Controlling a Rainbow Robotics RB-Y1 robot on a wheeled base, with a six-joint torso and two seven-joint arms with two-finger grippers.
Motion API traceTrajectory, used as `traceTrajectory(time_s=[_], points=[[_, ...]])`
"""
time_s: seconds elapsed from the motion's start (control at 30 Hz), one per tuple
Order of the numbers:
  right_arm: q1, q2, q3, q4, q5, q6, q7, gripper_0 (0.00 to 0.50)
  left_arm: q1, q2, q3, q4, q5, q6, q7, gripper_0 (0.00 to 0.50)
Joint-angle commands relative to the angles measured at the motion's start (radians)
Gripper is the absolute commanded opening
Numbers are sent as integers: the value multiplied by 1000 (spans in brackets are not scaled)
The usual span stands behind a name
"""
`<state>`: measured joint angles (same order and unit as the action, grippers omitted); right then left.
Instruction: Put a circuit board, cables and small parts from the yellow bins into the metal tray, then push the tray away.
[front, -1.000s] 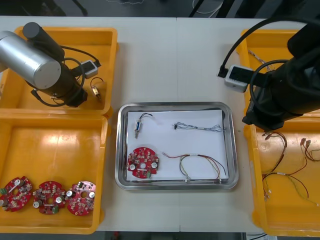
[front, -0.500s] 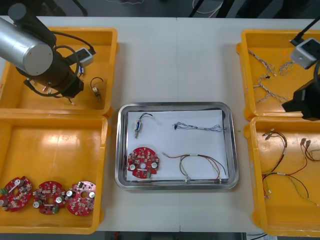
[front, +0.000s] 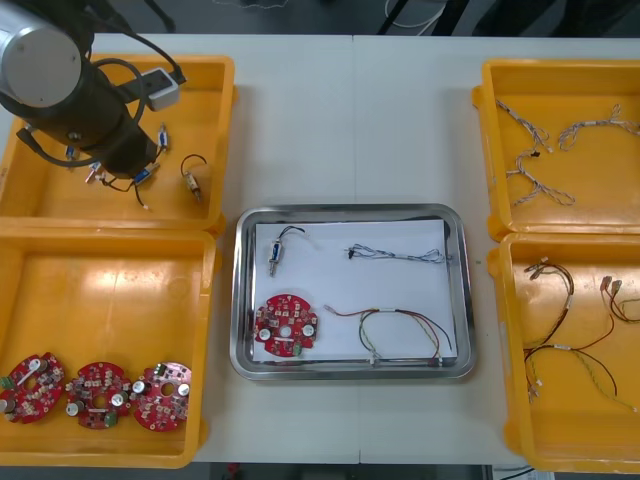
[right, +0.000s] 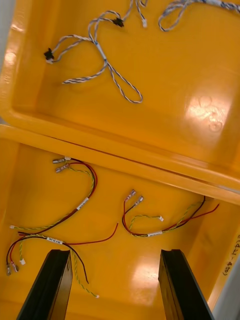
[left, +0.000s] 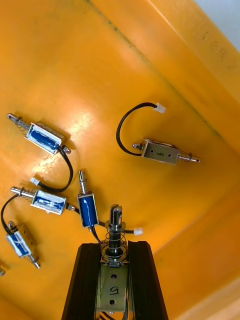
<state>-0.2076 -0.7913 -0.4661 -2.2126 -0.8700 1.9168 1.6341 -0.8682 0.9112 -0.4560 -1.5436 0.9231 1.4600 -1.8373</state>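
Note:
My left gripper (left: 114, 246) is shut on a small metal part (left: 113, 280) with a spring, lifted over the floor of the far left yellow bin (left: 165, 60). Several more small metal parts (left: 47, 139) lie below it. In the front view the left arm (front: 70, 95) hangs over that bin (front: 215, 70). My right gripper (right: 114, 255) stands open, holding nothing, above red and yellow cables (right: 75, 210). The metal tray (front: 352, 213) holds a red circuit board (front: 286, 325), a small metal part (front: 273, 255), a twisted blue and white cable (front: 400, 254) and a red and yellow cable (front: 395, 325).
Three circuit boards (front: 97, 382) lie in the near left bin (front: 110, 245). The far right bin (front: 485, 150) holds twisted blue and white cables (front: 530, 165); the near right bin (front: 505, 330) holds red and yellow cables (front: 560, 350). Bare table surrounds the tray.
The right arm has drawn back out of the front view, uncovering both right bins. The left arm has moved toward the far left corner of its bin, uncovering small parts.

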Motion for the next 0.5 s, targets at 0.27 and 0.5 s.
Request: traceTrajectory(time_s=[0.27,0.5], points=[[39,11,-69,120,32,3,-30,500,-37,41,123,-99,8,163,4,0],[63,11,-52,120,20,3,-132,500,-37,32,174,-135,8,266,55,0]])
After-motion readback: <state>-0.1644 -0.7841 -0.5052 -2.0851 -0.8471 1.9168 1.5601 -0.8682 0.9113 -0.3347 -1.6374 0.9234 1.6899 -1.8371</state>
